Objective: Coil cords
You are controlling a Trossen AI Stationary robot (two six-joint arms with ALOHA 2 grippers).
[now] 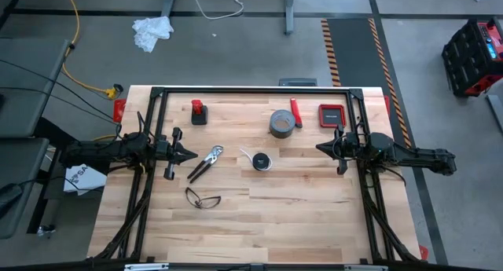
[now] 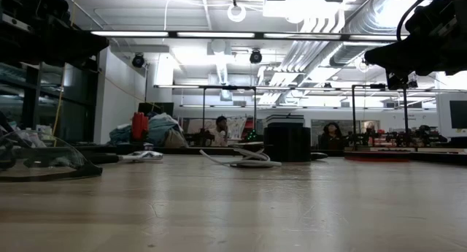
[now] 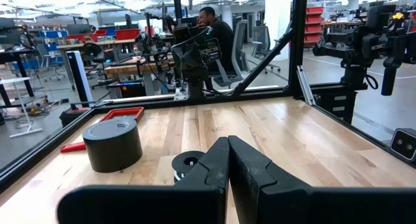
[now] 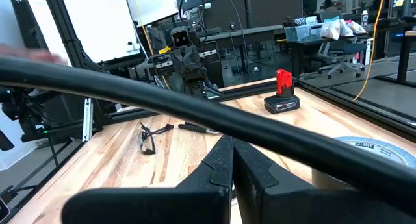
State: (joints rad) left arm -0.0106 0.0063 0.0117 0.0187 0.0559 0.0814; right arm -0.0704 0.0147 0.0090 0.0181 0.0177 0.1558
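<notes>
Two arms, one at each side edge of the table, neither touching any item.
Table (image 1: pixel 299 216): light wooden top inside a black frame.
Left gripper (image 1: pixel 191 155): near the left edge, pointing toward the middle; fingers (image 3: pixel 214 169) pressed together, holding nothing.
Right gripper (image 1: pixel 321 148): near the right edge, pointing toward the middle; fingers (image 4: pixel 221 162) pressed together, holding nothing.
Cord on spool (image 1: pixel 260 161): small black round spool with thin white cord, lying flat near the table's centre, between the two grippers and apart from both; a loose white end trails toward the left edge. In the left wrist view it sits just beyond that arm's fingertips.
Grey tape roll (image 1: pixel 282 122): lying flat between the spool and the far edge, larger than the spool.
Pliers (image 1: pixel 206 162): lying flat just beside the left gripper's tip, between it and the spool.
Safety glasses (image 1: pixel 202 198): on the bare wood, nearer the front edge than the pliers.
Red-and-black battery pack (image 1: pixel 199 112): near the far edge, left part.
Red-handled tool (image 1: pixel 296 112): just beside the tape roll, near the far edge.
Red tray (image 1: pixel 331 115): near the far right corner.
</notes>
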